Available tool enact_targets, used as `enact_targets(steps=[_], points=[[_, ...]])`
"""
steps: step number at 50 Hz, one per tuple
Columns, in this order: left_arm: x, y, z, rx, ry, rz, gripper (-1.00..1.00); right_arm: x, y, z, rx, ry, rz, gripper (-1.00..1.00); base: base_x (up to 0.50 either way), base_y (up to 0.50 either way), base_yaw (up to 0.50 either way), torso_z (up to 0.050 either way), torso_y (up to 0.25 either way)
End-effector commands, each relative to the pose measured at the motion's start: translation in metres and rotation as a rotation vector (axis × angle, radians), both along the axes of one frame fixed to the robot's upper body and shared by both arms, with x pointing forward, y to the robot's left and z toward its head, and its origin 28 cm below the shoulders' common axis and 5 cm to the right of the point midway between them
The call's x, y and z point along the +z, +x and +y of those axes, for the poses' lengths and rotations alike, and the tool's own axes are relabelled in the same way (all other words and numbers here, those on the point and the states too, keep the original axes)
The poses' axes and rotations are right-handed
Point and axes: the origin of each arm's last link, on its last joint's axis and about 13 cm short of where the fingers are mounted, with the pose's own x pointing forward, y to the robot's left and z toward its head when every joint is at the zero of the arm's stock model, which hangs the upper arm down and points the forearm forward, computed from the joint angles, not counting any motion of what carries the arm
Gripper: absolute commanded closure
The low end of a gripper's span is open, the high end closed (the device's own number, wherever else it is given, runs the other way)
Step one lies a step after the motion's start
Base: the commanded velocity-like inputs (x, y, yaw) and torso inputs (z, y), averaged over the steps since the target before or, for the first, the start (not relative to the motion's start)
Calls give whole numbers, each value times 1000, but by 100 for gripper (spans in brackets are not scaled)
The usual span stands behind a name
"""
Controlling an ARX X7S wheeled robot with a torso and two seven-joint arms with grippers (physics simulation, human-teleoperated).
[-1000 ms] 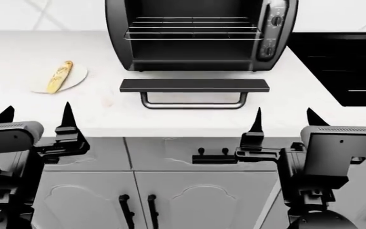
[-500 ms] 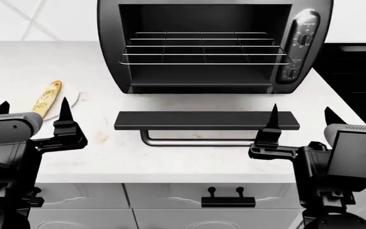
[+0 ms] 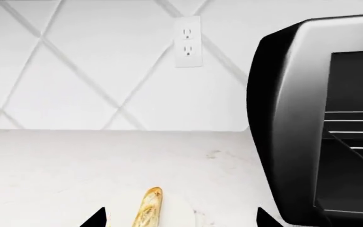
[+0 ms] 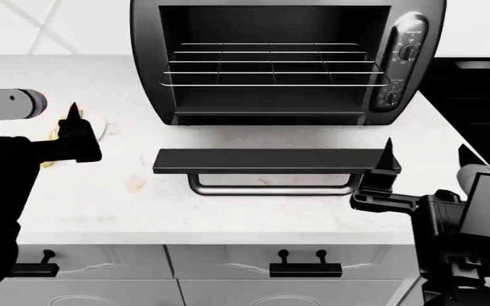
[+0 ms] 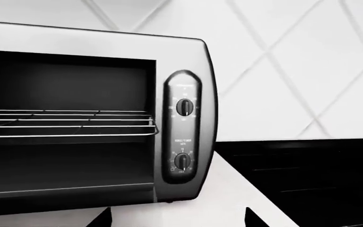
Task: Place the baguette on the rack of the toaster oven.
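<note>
We count one baguette (image 3: pixel 147 208), one plate (image 3: pixel 180 212), one toaster oven (image 4: pixel 288 60) with one rack (image 4: pixel 272 65) and two knobs (image 5: pixel 184 107), one wall outlet (image 3: pixel 188 41), and two end effectors (image 4: pixel 53 131).

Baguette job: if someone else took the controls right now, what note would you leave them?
Left gripper: open, empty, hovering just short of the baguette, which lies on its plate left of the toaster oven.
Right gripper: open, empty, facing the oven's knobs.
Done: oven door is down, rack bare.
Left: grasp the baguette, carry it over, set it on the rack.
</note>
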Motion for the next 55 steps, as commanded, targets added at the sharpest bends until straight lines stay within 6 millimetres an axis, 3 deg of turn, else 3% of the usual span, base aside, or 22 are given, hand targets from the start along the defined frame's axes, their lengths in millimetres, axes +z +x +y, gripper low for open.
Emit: enact_targets(steps=[1,18,27,33,44,55], points=[[20,23,15,27,35,140,-100,-3,0,-2,-13,2,11,-100,0,0,0,0,0],[40,69,43,-12,0,342,-100,-6,0,-2,-16,3,19,-100,0,0,0,0,0],[52,79,56,11,-22,394,-100,-7,1,-1,-10,-5,26,-100,0,0,0,0,0],[50,89,65,23,-41,436,-100,-5,0,-2,-8,-2,21,-100,0,0,0,0,0],[43,97,70,10,-35,482,-100,-4,4,0,3,3,21,-100,0,0,0,0,0],[39,110,62,-11,-37,496,-100,-4,4,-1,5,7,27,-100,0,0,0,0,0]])
